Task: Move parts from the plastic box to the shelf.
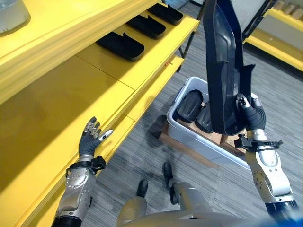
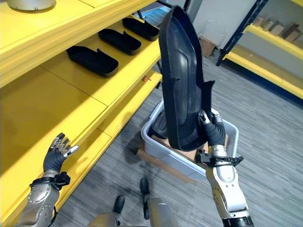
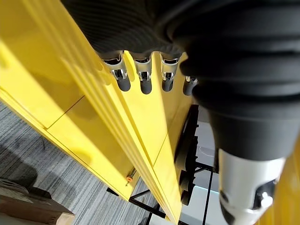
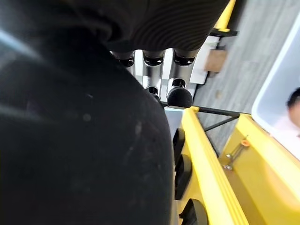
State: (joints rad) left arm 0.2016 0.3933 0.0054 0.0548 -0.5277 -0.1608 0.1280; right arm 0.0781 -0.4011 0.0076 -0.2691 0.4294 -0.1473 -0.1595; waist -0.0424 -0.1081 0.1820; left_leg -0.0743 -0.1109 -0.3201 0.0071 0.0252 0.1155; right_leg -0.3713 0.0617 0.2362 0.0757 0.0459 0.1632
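One long black part (image 2: 182, 80) is lifted upright above the plastic box (image 1: 189, 135), held in the robot's right hand (image 2: 214, 133).

The right hand's fingers are curled round the part's lower edge. More parts lie in the box, and three (image 2: 92, 60) already sit on the yellow shelf (image 1: 71, 99). The left hand (image 1: 91, 137) hovers at the shelf edge, fingers spread and empty. This looks like the carrying step; next the part likely needs swinging left, laying flat and setting on the bare shelf.
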